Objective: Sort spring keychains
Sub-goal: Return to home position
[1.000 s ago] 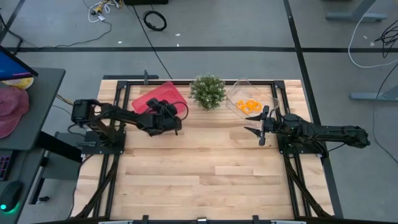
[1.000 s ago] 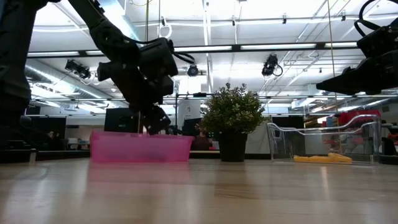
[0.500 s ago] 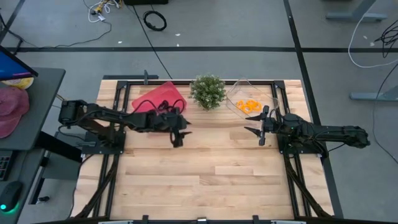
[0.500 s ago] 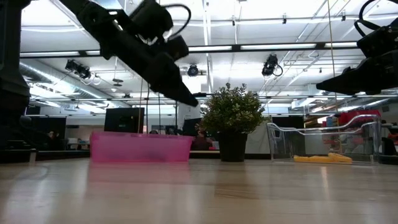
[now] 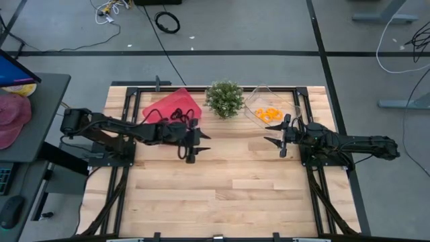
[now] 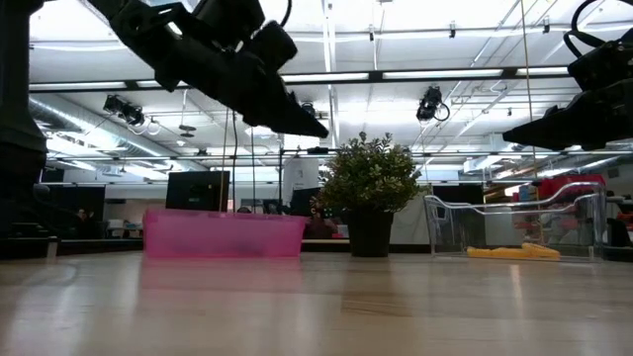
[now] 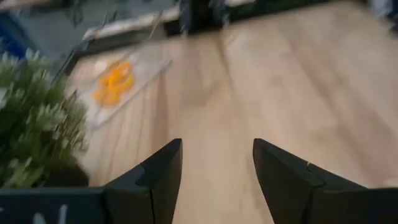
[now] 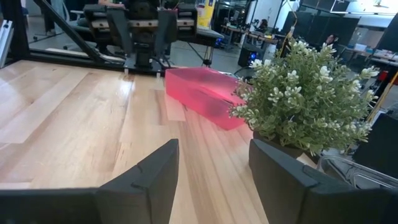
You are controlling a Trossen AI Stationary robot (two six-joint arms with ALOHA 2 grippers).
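Several orange spring keychains [image 5: 269, 114] lie in a heap in a clear tray [image 5: 254, 101] at the far right of the table; they show again in the low view [image 6: 514, 252] and the left wrist view [image 7: 112, 81]. Black keychains can be made out in a pink tray. My left gripper [image 5: 196, 146] hovers open and empty above the table, right of the pink tray [image 5: 164, 104], fingers about level and pointing toward the table's right [image 7: 217, 149]. My right gripper [image 5: 272, 139] waits open and empty above the table near the clear tray, pointing left [image 8: 212, 149].
A potted plant [image 5: 224, 99] stands between the pink tray [image 6: 223, 234] and the clear tray [image 6: 514, 222] at the far edge. Bare wood [image 5: 228, 188] covers the middle and near part of the table. Black frame rails run along the table's sides.
My left gripper has risen from above the pink tray, where it pointed down, and swung toward the table's right and near side. It has tipped up until it is about level. The right arm has stayed still.
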